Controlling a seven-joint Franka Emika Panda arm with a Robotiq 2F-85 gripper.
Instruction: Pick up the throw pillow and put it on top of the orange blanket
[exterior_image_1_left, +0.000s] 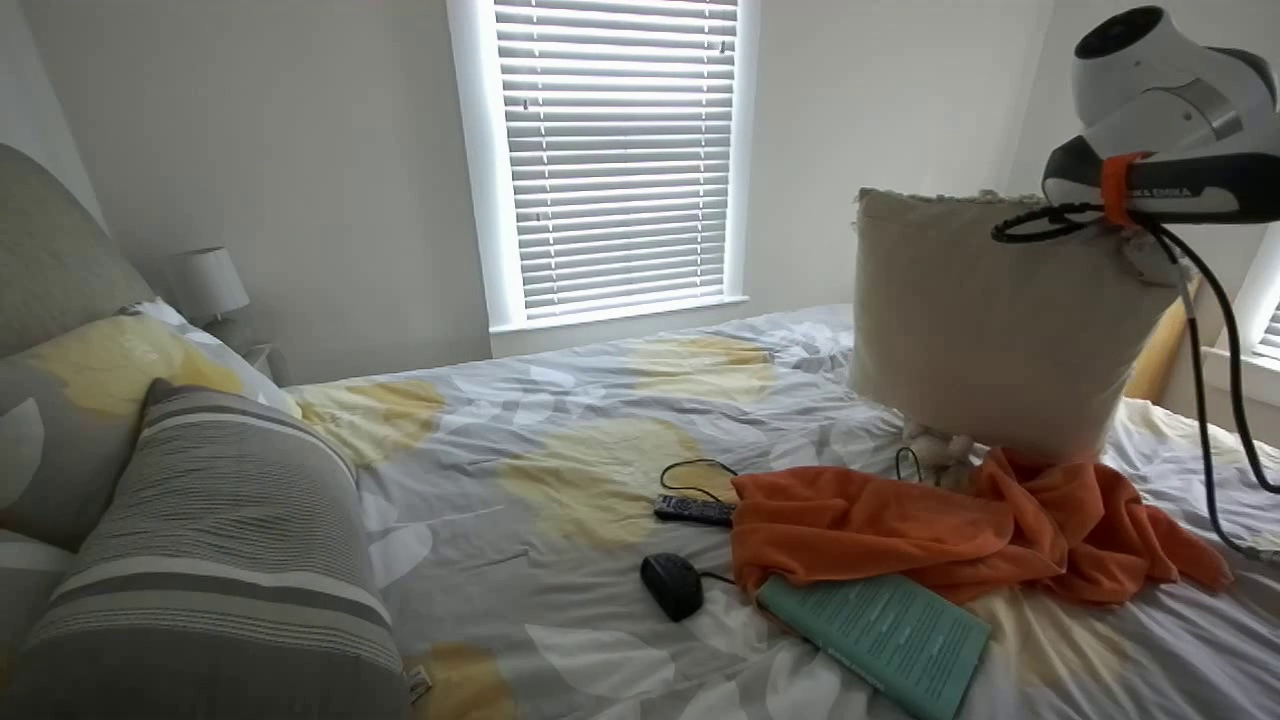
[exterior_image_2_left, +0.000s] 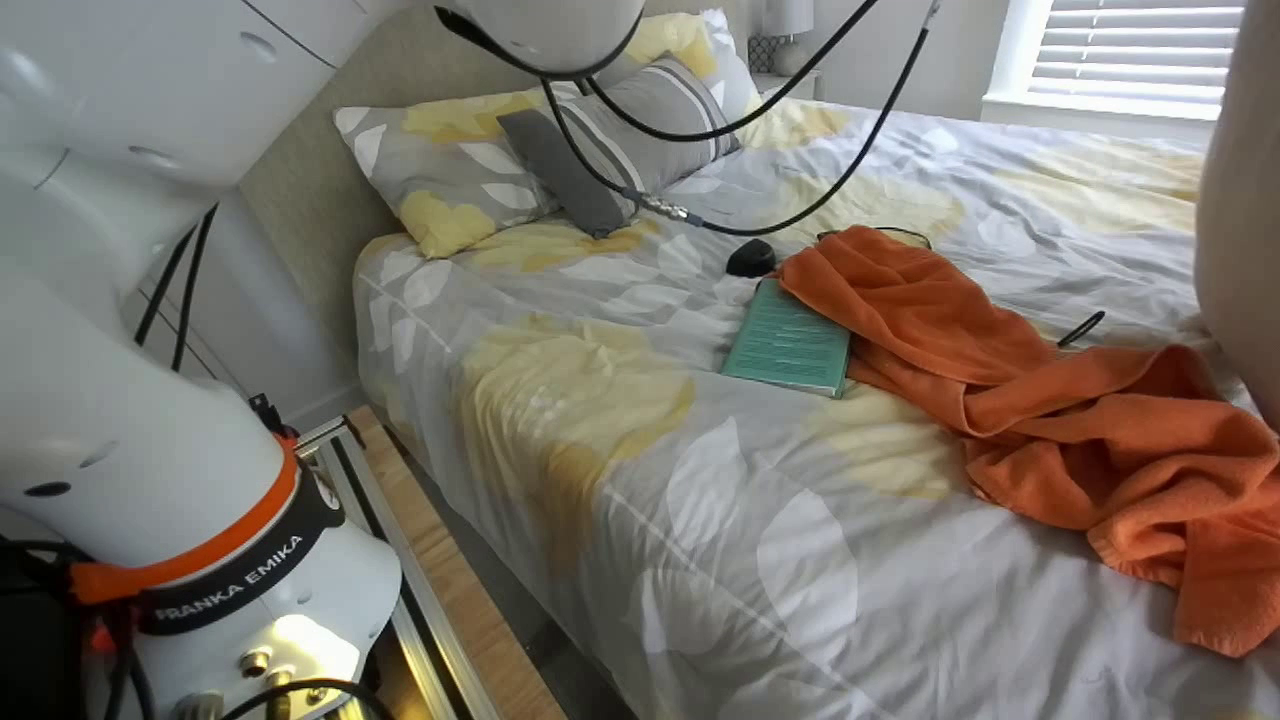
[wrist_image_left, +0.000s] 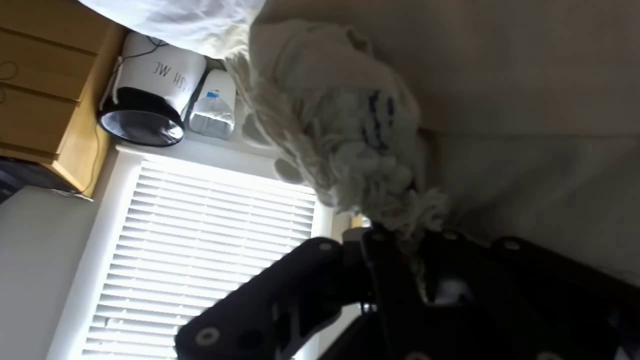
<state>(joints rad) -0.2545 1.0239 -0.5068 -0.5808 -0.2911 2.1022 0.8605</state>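
Cream cloth hangs below the jaws: a throw pillow (exterior_image_1_left: 1000, 325), carried by a robot arm (exterior_image_1_left: 1150, 130) over a flowered bed (exterior_image_1_left: 560, 480). In the wrist view the dark jaws are brought almost together on a gathered, frayed bit of the pillow's edge, with just that thin fold between them; the jaws cannot be made out in either exterior view. An orange blanket (exterior_image_1_left: 900, 530) lies rumpled on the bed beneath the jaws and stretches away from them toward a remote (exterior_image_1_left: 693, 509) and a black mouse (exterior_image_1_left: 672, 585); a teal book (exterior_image_1_left: 885, 640), well apart from the jaws, is partly covered by it. Whether the pillow's lower edge touches the blanket or hangs just above cannot be told. The edge pinch makes sense: the plump body is likely too thick to clasp, and hung this way it can go down bottom first. Most of its bulk lies to one side of the jaws, so it may swing or flop on release. The pillow is upright, broad face near vertical, frayed top edge roughly level with the jaws, lower edge pointing down at the blanket. It looks close to square, so no clear long axis shows.
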